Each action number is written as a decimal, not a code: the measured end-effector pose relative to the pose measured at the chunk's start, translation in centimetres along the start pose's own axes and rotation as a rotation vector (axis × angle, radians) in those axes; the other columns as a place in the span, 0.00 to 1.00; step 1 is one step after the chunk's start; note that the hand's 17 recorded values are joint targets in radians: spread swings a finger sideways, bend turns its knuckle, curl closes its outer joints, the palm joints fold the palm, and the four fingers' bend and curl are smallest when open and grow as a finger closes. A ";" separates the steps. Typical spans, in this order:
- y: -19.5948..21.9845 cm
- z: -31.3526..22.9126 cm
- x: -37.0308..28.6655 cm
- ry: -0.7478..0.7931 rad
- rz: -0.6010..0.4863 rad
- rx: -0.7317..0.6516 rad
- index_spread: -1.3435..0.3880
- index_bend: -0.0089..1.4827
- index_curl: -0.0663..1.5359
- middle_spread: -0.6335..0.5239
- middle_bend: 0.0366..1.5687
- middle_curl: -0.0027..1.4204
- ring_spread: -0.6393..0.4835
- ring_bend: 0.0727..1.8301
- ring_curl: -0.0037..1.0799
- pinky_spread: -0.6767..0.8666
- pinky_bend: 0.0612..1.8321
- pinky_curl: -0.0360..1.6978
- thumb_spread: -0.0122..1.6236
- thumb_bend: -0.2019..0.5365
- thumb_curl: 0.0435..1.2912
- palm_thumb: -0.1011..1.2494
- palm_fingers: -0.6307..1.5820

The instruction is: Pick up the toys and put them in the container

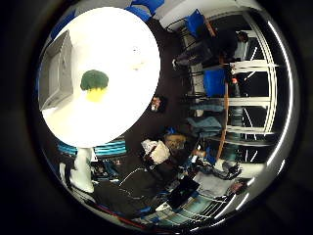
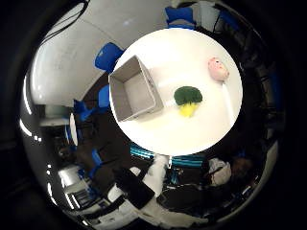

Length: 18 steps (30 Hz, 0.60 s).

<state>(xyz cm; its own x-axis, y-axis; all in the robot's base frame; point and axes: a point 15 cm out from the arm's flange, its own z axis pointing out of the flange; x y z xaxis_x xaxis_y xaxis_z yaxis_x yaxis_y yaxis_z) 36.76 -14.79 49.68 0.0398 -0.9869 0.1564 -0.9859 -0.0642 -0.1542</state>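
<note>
A round white table (image 2: 192,48) lies far below my palm. Near its middle sits a broccoli toy (image 2: 188,98), green on top and yellow at the stem. Close to the table's rim lies a small pink toy (image 2: 218,68), apart from the broccoli. Beside the broccoli stands a grey rectangular container (image 2: 134,91), open at the top, with nothing showing inside. No part of my hand shows in either view, and nothing is held near the palm.
Blue chairs (image 2: 108,56) stand round the table. The white arm (image 2: 156,175) rises at the table's edge, above a teal-striped stand (image 1: 107,147). Bags and gear (image 1: 156,151) litter the dark floor, and white shelving (image 1: 254,98) lines the far side.
</note>
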 end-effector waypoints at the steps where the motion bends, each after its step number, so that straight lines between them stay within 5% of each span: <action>1: -0.6 0.4 0.1 -0.002 0.005 0.011 0.56 0.11 0.21 0.62 0.10 0.22 0.77 0.12 0.24 0.72 0.24 0.20 0.66 0.24 0.16 0.22 0.31; 18: -1.5 20.1 -1.9 -0.050 0.068 -0.064 0.57 0.11 0.20 0.64 0.10 0.22 0.78 0.11 0.25 0.72 0.24 0.20 0.63 0.24 0.18 0.24 0.30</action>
<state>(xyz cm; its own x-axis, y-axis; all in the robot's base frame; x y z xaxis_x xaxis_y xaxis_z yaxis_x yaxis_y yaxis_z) 41.39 -15.76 30.03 -0.0210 -0.9949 0.0984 -0.9949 0.0111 -0.1000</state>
